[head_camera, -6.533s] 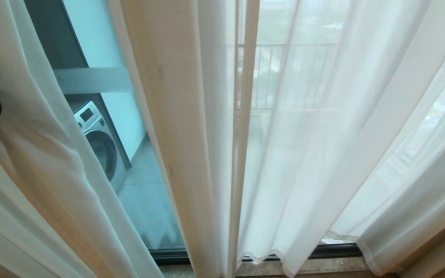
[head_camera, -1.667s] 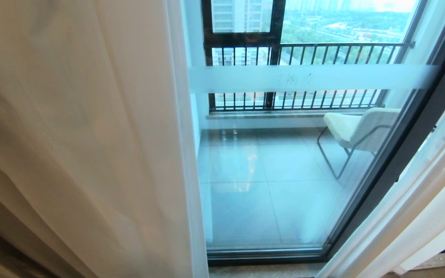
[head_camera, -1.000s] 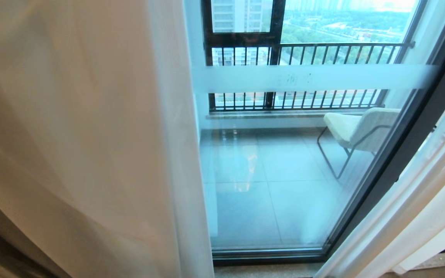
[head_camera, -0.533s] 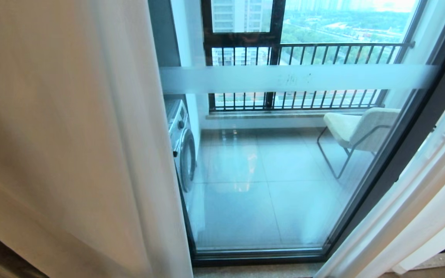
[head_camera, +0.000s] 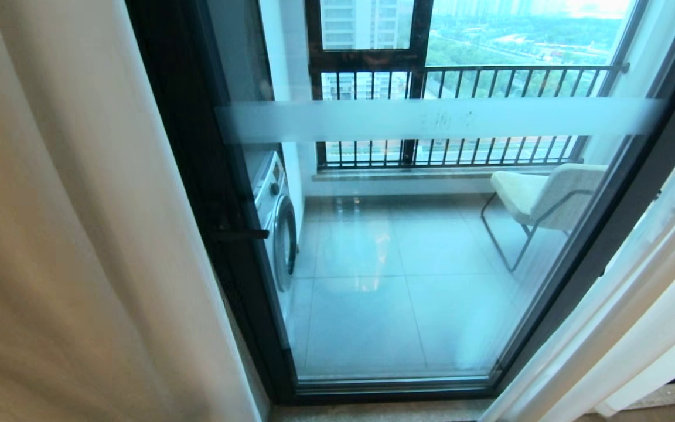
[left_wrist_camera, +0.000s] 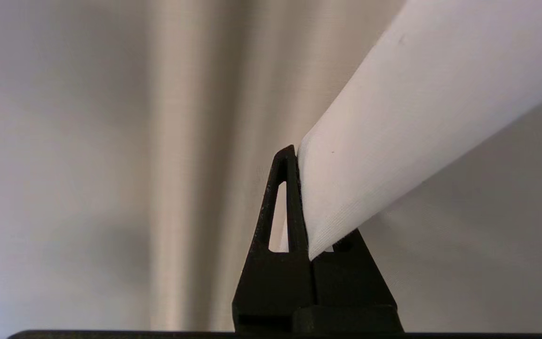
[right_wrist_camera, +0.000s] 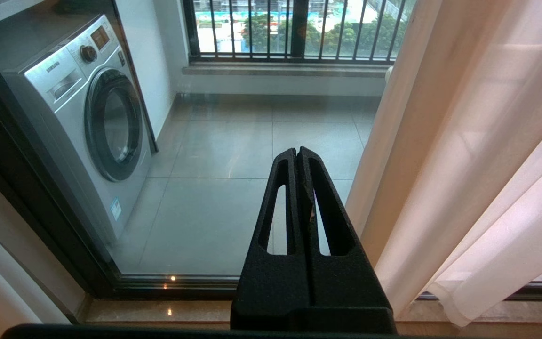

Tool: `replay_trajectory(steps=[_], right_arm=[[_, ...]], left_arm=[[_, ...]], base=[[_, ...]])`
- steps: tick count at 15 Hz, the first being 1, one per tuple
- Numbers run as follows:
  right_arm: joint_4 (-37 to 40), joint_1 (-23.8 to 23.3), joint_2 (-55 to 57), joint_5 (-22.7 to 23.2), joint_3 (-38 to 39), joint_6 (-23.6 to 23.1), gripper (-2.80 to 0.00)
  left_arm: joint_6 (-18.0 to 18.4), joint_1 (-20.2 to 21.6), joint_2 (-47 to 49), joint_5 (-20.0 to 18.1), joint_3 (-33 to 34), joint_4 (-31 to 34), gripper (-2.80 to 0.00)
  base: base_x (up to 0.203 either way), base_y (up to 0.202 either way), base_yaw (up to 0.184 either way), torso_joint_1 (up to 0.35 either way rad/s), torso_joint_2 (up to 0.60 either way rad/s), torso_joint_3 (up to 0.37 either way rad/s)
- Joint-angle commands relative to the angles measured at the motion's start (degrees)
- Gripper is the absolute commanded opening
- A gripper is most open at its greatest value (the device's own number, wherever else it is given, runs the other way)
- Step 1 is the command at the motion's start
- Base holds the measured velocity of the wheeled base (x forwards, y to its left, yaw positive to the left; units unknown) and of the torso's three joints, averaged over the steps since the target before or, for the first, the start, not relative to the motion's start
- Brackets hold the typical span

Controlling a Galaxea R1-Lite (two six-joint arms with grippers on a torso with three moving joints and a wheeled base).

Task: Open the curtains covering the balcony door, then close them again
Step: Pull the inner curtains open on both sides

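Note:
The curtains are parted in the head view. The left panel [head_camera: 68, 234] is bunched cream at the left, and the right panel [head_camera: 636, 316] hangs at the right edge. Between them stands the balcony door [head_camera: 408, 281], bare, with its dark frame [head_camera: 197, 193], frosted band [head_camera: 431, 119] and bar handle [head_camera: 238, 234]. Neither arm shows in the head view. In the left wrist view my left gripper [left_wrist_camera: 296, 153] is shut on a white fold of curtain [left_wrist_camera: 393, 117]. My right gripper [right_wrist_camera: 297, 151] is shut on nothing, low before the glass, with curtain folds [right_wrist_camera: 464, 141] beside it.
Behind the glass are a silver washing machine [head_camera: 276, 217] at the left, a pale chair [head_camera: 542, 199] at the right and a black railing [head_camera: 460, 76] at the back. A stone sill [right_wrist_camera: 158, 310] runs along the foot of the door.
The left curtain panel has slid further left over the last second. That uncovered the washing machine, then the door's dark frame and handle. The right panel has not moved.

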Motion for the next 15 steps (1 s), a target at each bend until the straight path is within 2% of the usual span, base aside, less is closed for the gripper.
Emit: replay_trajectory(steps=[1, 6, 15], right_arm=[[0.0, 0.0, 0.1, 0.0, 0.0, 0.0, -2.8], [0.0, 0.0, 0.1, 0.0, 0.0, 0.0, -2.8], [0.0, 0.0, 0.0, 0.0, 0.0, 0.0, -2.8]], left_arm=[[-0.1, 4.0, 4.4, 0.0, -1.4, -0.2, -2.8], [-0.8, 8.5, 9.4, -1.7, -1.7, 0.0, -2.8], [-0.9, 11.9, 13.5, -4.2, -1.4, 0.5, -2.8]], base=[[0.0, 0.0, 0.0, 0.0, 0.0, 0.0], [0.0, 0.0, 0.0, 0.0, 0.0, 0.0], [0.0, 0.0, 0.0, 0.0, 0.0, 0.0]])
